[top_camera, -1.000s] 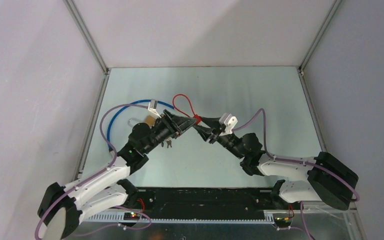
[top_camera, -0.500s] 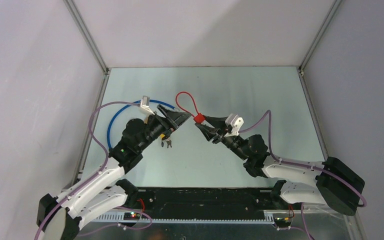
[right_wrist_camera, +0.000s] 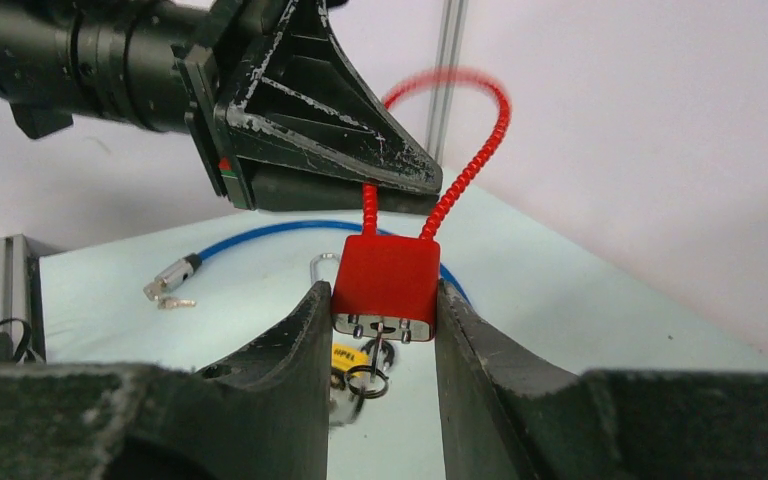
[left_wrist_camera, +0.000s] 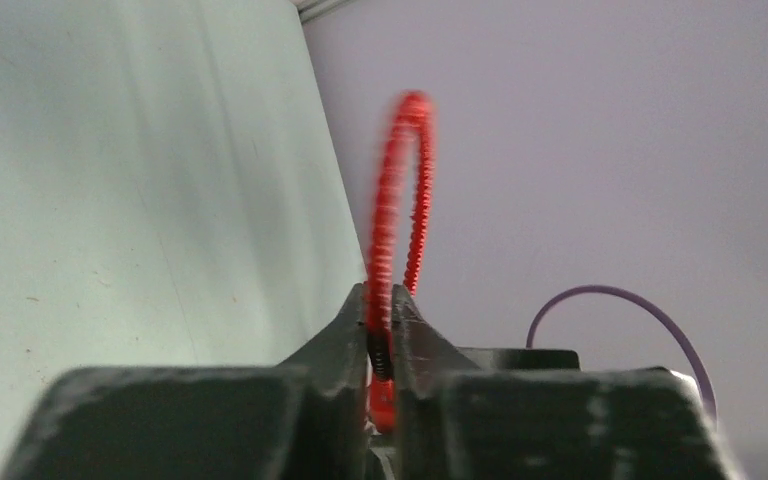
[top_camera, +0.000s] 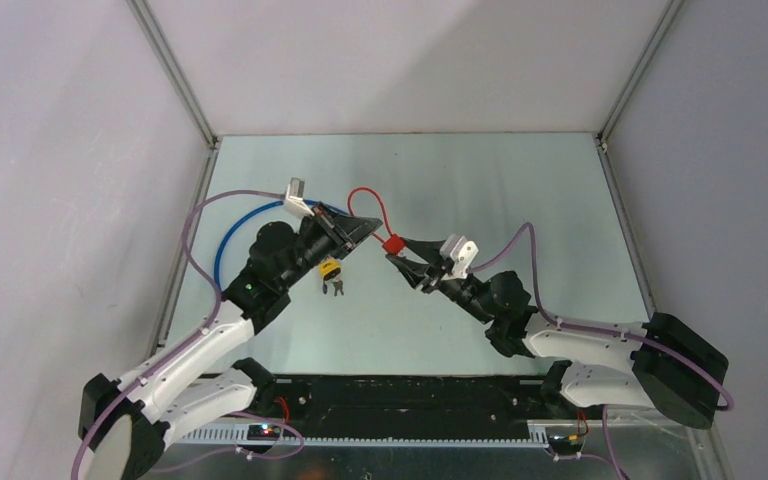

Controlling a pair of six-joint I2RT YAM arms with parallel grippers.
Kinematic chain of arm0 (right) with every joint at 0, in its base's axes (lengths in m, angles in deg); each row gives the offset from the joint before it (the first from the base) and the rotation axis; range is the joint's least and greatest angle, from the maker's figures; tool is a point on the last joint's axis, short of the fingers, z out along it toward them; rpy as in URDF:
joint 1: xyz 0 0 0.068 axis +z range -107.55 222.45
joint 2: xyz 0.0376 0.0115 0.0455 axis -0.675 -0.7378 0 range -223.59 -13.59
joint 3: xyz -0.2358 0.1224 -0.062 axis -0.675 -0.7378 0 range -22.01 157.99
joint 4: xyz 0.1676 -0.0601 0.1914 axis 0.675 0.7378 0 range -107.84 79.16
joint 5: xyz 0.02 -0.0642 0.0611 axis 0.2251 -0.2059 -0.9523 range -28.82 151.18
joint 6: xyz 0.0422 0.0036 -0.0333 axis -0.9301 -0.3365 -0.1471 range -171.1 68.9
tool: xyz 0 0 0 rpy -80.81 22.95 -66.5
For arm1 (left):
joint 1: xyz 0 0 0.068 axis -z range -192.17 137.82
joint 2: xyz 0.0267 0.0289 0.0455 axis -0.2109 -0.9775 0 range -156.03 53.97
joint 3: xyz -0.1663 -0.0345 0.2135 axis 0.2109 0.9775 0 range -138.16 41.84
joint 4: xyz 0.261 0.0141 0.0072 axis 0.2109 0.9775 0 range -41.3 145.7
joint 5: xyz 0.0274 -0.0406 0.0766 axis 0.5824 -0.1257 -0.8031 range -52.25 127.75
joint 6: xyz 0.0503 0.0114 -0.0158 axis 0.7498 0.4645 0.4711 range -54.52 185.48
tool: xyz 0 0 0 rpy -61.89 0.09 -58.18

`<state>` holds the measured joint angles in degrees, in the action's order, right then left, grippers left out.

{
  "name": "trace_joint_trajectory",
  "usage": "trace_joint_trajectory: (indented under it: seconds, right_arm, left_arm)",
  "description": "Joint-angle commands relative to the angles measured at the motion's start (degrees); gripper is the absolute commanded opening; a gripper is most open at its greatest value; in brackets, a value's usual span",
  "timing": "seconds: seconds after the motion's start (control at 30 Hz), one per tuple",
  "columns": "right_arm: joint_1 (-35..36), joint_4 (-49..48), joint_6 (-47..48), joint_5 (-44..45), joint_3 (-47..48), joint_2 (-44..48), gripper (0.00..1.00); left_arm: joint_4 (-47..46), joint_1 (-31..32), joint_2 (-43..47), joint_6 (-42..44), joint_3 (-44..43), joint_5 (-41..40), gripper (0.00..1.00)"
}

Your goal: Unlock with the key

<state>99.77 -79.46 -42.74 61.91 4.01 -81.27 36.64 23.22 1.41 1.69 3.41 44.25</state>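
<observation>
We see the right gripper [right_wrist_camera: 380, 294] closed to the width of the red padlock [right_wrist_camera: 385, 278], one finger flat against each side of its body, holding it in the air above the table [top_camera: 520, 190] with its underside turned toward the wrist camera. The left gripper [left_wrist_camera: 380, 306] is almost fully closed, its two tips pinching one strand of the red cable shackle [left_wrist_camera: 400, 200] just above the padlock body, while the rest of the loop arches up past the fingers. The two grippers meet tip to tip near the middle of the table. We find the keys [top_camera: 335, 287] with their yellow tag [top_camera: 329, 268] under the left gripper in the top view; from the right wrist another set shows blurred, hanging from the padlock. A blue cable [top_camera: 228, 235] curves across the table behind the left arm
</observation>
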Motion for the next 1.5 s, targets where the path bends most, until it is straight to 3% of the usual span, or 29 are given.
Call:
trace_joint_trajectory:
  seconds: [0.0, 0.3, 0.5, 0.57, 0.6, 0.67, 0.8, 0.97, 1.2, 1.47]
  right_arm:
    - [0.7, -0.6, 2.7, -1.6, 0.2, 0.4, 0.0]
    - [2.5, 8.6, 6.3, -3.7, -2.6, 3.6, 0.0]
    - [3.9, 11.5, 3.1, -3.1, -5.7, 6.2, 0.0]
    - [3.9, 13.4, 1.5, -1.4, -6.3, 7.1, 0.0]
    - [3.9, 14.1, 1.2, -0.3, -6.6, 7.7, 0.0]
    - [3.6, 17.0, 0.1, 2.5, -6.7, 8.6, 0.0]
    - [2.2, 19.8, -2.0, 3.7, -6.9, 9.9, 0.0]
    - [0.1, 18.1, -4.5, 3.8, -6.3, 7.5, 0.0]
    - [-4.6, 12.2, -9.3, 4.7, -5.9, 3.1, 0.0]
    - [-7.0, 7.6, -14.2, 5.5, -2.3, -11.7, 0.0]
  left_arm:
    - [-1.0, -0.6, 0.0, 0.3, -2.5, 1.0, 0.03]
    - [1.4, -9.1, 5.0, 0.0, -2.3, 1.5, 0.0]
    - [3.9, -12.6, 5.4, -0.8, -1.7, 3.5, 0.0]
    - [9.2, -14.4, 4.1, 1.6, -3.5, 6.1, 0.24]
    - [15.3, -15.7, 3.6, 4.8, -5.6, 6.7, 0.45]
    - [25.0, -17.4, 2.8, 10.6, -9.0, 7.4, 0.69]
    - [38.4, -21.1, 5.3, 20.6, -12.0, 3.9, 0.96]
    - [50.5, -23.2, 11.1, 31.1, -16.0, -8.7, 1.0]
    - [54.3, -23.3, 22.6, 40.9, -15.7, -27.0, 1.0]
    - [54.3, -23.2, 32.5, 42.1, -10.7, -32.1, 1.0]
